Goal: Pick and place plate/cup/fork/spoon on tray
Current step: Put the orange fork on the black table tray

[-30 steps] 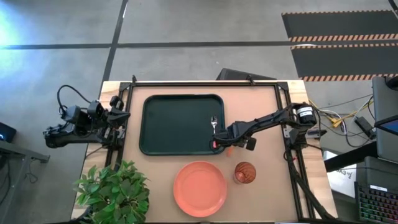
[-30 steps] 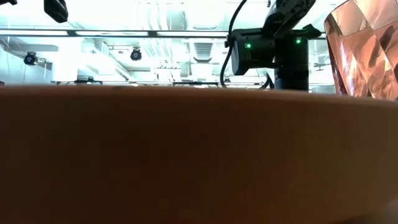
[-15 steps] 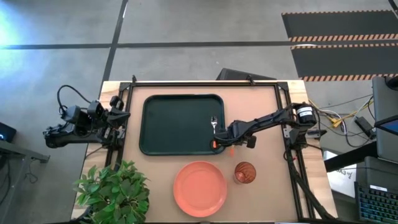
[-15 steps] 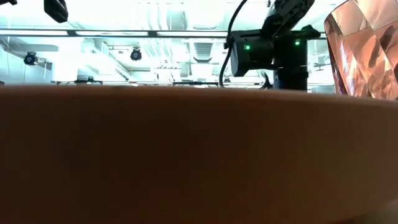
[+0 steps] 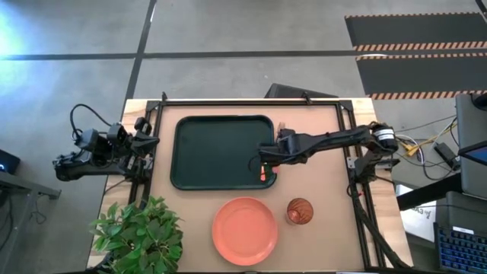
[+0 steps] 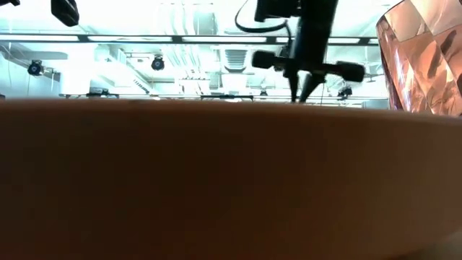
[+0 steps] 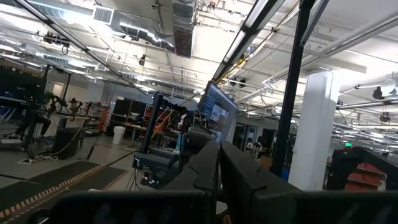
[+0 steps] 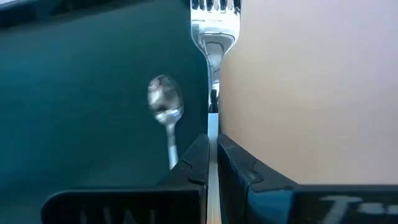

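Observation:
My right gripper [image 5: 265, 162] is over the tray's right rim, shut on the fork [image 8: 213, 37], whose silver tines stick out past the fingertips. It also shows in the low view [image 6: 297, 85], fingers pointing down. The spoon [image 8: 165, 102] lies on the dark tray [image 5: 217, 152], bowl up, just left of the fork. The salmon plate [image 5: 244, 230] and the red-brown cup [image 5: 300, 211] stand on the table near the front edge. My left gripper [image 7: 219, 163] is shut and empty at the table's left edge [image 5: 114, 148]. My right gripper pinches the fork's handle between its two fingers. The fork runs along the fingers, with its tined head [image 8: 215, 7] beyond their tips. The handle shows between the fingers. The fork sits along the line where the tray's right rim meets the table.
A potted plant [image 5: 139, 232] stands at the table's front left corner. The plate's rim [image 6: 231, 180] fills the low view's foreground, with the cup [image 6: 426, 58] at its right. An orange handle end [image 5: 262, 174] shows at the tray's right rim, below the gripper.
My right gripper has gone a little toward the table's far edge along the tray's right rim and has turned about. In the low view its fingers now point down where the wrist housing showed before. It now covers the spoon's bowl in the high view.

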Robot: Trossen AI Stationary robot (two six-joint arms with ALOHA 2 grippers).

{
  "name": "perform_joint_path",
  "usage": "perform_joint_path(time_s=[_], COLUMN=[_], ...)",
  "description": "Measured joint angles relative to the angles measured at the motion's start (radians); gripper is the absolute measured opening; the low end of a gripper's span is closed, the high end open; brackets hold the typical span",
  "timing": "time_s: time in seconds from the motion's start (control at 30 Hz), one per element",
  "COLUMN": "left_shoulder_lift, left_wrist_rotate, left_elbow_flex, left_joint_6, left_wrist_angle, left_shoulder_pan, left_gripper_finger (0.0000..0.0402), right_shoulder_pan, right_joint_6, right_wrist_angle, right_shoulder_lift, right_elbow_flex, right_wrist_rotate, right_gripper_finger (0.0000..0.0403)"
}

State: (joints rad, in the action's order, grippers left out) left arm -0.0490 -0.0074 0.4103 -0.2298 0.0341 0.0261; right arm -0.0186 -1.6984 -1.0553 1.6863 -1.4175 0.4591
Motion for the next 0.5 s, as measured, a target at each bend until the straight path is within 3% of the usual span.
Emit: perform_joint_path(time_s=[0.27, 0.5], left_shoulder_lift=[-0.001, -0.001], left_wrist_rotate=[0.000, 0.000], left_elbow_flex=[-0.001, -0.002], left_joint_6=[0.000, 0.000], left_wrist_angle=[0.000, -0.001], left_shoulder_pan=[0.000, 0.000], left_gripper_finger=[0.0000, 0.0000], right_shoulder_pan=[0.011, 0.027], right_joint_6=[0.188, 0.229], right_wrist_angle=[0.227, 0.254], right_shoulder_lift=[0.174, 0.285], right_elbow_flex=[-0.111, -0.159], right_wrist_rotate=[-0.118, -0.224], right_gripper_finger=[0.0009, 0.0009])
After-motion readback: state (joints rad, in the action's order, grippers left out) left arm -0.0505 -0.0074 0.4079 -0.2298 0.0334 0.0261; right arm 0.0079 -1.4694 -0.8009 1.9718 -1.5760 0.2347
